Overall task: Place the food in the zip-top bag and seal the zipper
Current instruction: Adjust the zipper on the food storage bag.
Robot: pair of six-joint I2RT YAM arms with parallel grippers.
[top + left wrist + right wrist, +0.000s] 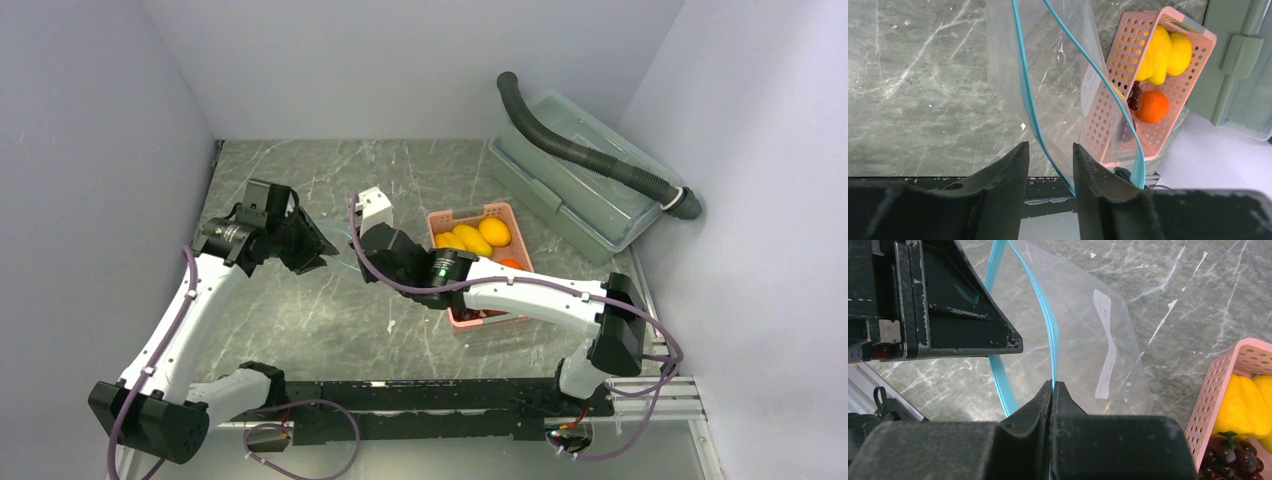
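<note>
The clear zip-top bag (1088, 340) hangs between my two grippers, its mouth held open and nothing inside it. My right gripper (1053, 384) is shut on one lip of the blue-teal zipper (1050, 330). My left gripper (1049, 147) is open, with the other zipper lip (1025, 90) running between its jaws. In the top view the left gripper (310, 250) and right gripper (368, 255) face each other over the table. The food lies in the pink basket (1128, 45): yellow pepper (1155, 52), yellow fruit (1180, 52), orange (1151, 106), grapes (1134, 97). No red slider tab shows.
The pink basket (470, 213) stands just right of the right gripper. A large clear lidded box (575, 185) with a black corrugated hose (590, 150) on it sits at the back right. A small white block (375, 208) is mounted on my right gripper's wrist. A black rail (430, 400) runs along the near edge.
</note>
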